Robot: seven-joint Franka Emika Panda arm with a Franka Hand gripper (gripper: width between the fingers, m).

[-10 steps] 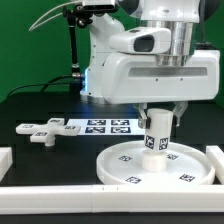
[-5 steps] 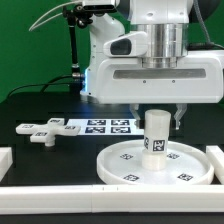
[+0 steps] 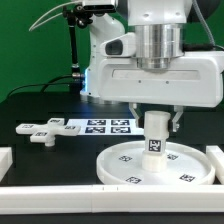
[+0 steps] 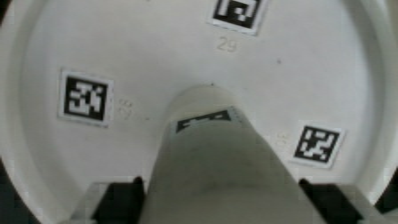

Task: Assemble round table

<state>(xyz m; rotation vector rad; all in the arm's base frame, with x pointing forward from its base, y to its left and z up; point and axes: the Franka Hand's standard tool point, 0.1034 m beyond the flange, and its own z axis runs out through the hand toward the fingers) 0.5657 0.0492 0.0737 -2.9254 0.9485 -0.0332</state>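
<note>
The large round disc point(image 3: 130, 165) lies flat on the table toward the exterior view's right, tags up. The short cylindrical leg point(image 3: 155, 138) stands upright at its middle. My gripper point(image 3: 156, 120) comes straight down from above and is shut on the leg's upper part. In the wrist view the leg point(image 4: 222, 150) runs down to the disc point(image 4: 107, 50), with a dark finger point(image 4: 121, 200) pressed against each side of it. The cross-shaped base piece point(image 3: 38, 131) lies loose on the black table at the exterior view's left.
The marker board point(image 3: 100, 126) lies behind the disc, between it and the base piece. White border rails run along the front point(image 3: 60, 190), the exterior view's right point(image 3: 215, 160) and its left point(image 3: 5, 158). The arm's base and cables stand behind.
My wrist has turned about its vertical axis while holding the leg. The leg has turned with it on the disc.
</note>
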